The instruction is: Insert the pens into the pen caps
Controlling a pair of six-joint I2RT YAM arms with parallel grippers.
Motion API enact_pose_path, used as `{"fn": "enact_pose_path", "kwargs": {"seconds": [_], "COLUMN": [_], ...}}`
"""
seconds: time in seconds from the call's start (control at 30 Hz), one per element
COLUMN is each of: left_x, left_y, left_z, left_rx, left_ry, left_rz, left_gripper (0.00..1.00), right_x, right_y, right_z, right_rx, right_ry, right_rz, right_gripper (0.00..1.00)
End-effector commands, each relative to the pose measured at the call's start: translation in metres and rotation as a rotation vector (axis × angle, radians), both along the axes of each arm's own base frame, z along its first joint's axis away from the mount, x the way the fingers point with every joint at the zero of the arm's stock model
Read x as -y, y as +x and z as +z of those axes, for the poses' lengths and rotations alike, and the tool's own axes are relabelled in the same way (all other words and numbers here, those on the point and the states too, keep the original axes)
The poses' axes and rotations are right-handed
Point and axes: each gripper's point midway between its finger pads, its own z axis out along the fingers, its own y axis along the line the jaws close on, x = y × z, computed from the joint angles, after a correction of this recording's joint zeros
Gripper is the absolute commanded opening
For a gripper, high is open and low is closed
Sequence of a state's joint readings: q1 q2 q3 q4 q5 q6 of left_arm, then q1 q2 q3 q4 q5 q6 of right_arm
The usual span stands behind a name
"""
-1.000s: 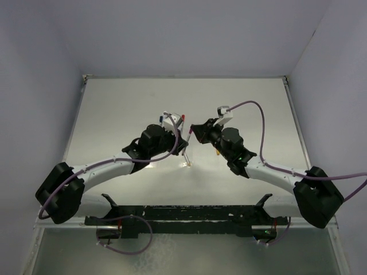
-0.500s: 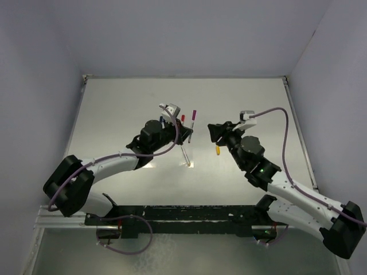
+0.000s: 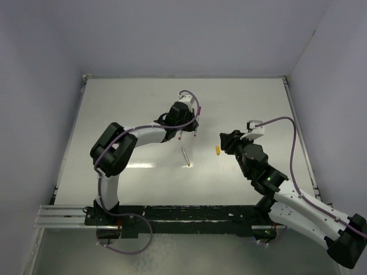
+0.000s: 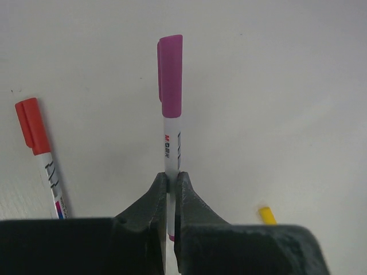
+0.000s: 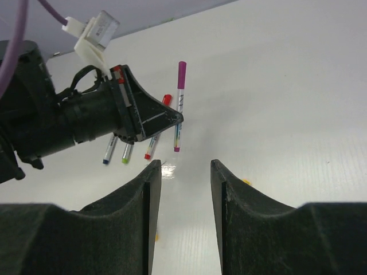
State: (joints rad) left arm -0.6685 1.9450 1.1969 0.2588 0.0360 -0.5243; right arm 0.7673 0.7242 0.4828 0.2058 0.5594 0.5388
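Observation:
My left gripper (image 4: 171, 175) is shut on a whitish pen (image 4: 171, 146) with a magenta cap (image 4: 170, 74) on its far end. It holds the pen low over the far middle of the table (image 3: 114, 109). The right wrist view shows that gripper (image 5: 143, 117) beside a red-capped pen (image 5: 156, 134), a green-ended pen (image 5: 125, 154) and a blue-ended pen (image 5: 108, 153). The red-capped pen (image 4: 40, 149) lies left of the held one. A bare pen (image 3: 184, 153) lies nearer the arms. A loose yellow cap (image 3: 217, 150) lies left of my right gripper (image 5: 184, 169), which is open and empty.
The table's side rails (image 3: 69, 143) and back edge (image 3: 183, 77) bound the white surface. The black bar (image 3: 178, 215) that carries the arm bases runs along the near edge. Purple cables (image 3: 281, 123) loop from both wrists.
The left arm has reached further away with the magenta-capped pen, down by the capped pens. The right gripper has let go, drawn back to the right and stands open.

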Motion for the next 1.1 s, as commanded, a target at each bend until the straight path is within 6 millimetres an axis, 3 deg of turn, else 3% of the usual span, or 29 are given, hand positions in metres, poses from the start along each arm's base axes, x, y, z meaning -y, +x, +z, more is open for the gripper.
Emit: {"fn": "enact_pose_path", "kwargs": {"seconds": [0.0, 0.3, 0.63, 0.8, 1.07], "left_x": [-0.004, -0.022, -0.025, -0.02, -0.019], "left_y": [0.019, 0.028, 0.025, 0.028, 0.025], "left_z": [-0.011, -0.043, -0.056, -0.036, 0.023], "left_rx": [-0.064, -0.14, -0.182, -0.151, -0.062], "left_ry": [0.067, 0.207, 0.212, 0.182, 0.133], "left_rz": [0.086, 0.174, 0.189, 0.178, 0.153], "left_gripper": [0.06, 0.15, 0.31, 0.34, 0.37], "right_x": [0.003, -0.007, -0.011, -0.011, -0.01], "right_y": [0.001, 0.005, 0.006, 0.006, 0.005], "right_z": [0.001, -0.013, -0.021, -0.023, -0.022], "right_rx": [0.006, -0.031, -0.053, -0.053, -0.046], "right_ry": [0.001, -0.008, -0.018, -0.025, -0.023], "right_rz": [-0.022, -0.002, 0.01, 0.013, 0.015], "right_gripper": [0.42, 0.42, 0.42, 0.42, 0.42]}}
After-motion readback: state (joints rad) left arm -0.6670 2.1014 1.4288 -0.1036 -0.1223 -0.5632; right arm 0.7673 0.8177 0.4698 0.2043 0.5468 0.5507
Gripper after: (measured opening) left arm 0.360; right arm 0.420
